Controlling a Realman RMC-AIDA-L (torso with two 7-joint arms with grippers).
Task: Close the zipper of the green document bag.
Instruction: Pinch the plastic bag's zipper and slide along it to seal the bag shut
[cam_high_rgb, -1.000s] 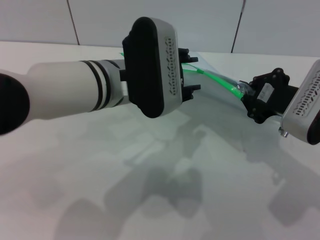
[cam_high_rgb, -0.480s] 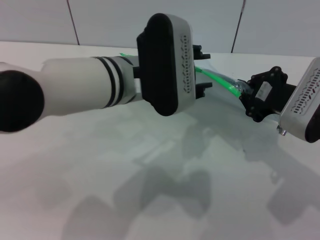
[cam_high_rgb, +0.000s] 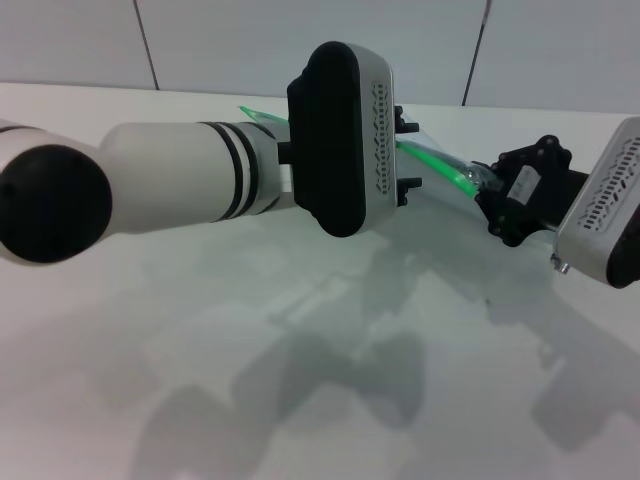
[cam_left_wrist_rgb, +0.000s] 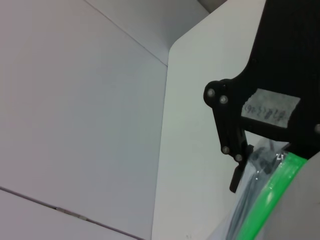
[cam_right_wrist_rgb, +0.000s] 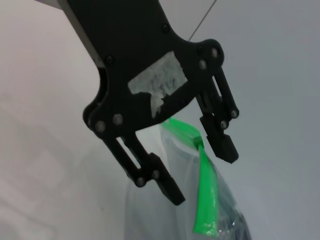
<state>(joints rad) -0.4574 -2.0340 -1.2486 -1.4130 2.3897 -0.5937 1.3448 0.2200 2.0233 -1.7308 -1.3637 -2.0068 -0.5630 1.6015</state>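
Note:
The green document bag (cam_right_wrist_rgb: 165, 210) is held up off the white table, its bright green zipper (cam_high_rgb: 440, 160) running from the far left towards the right. My left gripper (cam_high_rgb: 408, 155) is at the middle of that edge. In the right wrist view the left gripper (cam_right_wrist_rgb: 200, 172) is open, with the zipper (cam_right_wrist_rgb: 206, 200) passing between its fingers and touching neither fingertip (cam_right_wrist_rgb: 222, 147). My right gripper (cam_high_rgb: 492, 192) is shut on the bag's right end, and the left wrist view shows that right gripper (cam_left_wrist_rgb: 245, 167) beside the green strip (cam_left_wrist_rgb: 270, 200). I cannot make out the slider.
The white table (cam_high_rgb: 300, 350) carries only the arms' shadows in front. A grey panelled wall (cam_high_rgb: 300, 40) rises just behind the table's far edge. My left forearm (cam_high_rgb: 180, 185) hides much of the bag's left half.
My left gripper has slid to the right along the zipper, closer to the right gripper, baring more green strip at the far left. The right gripper has hardly moved.

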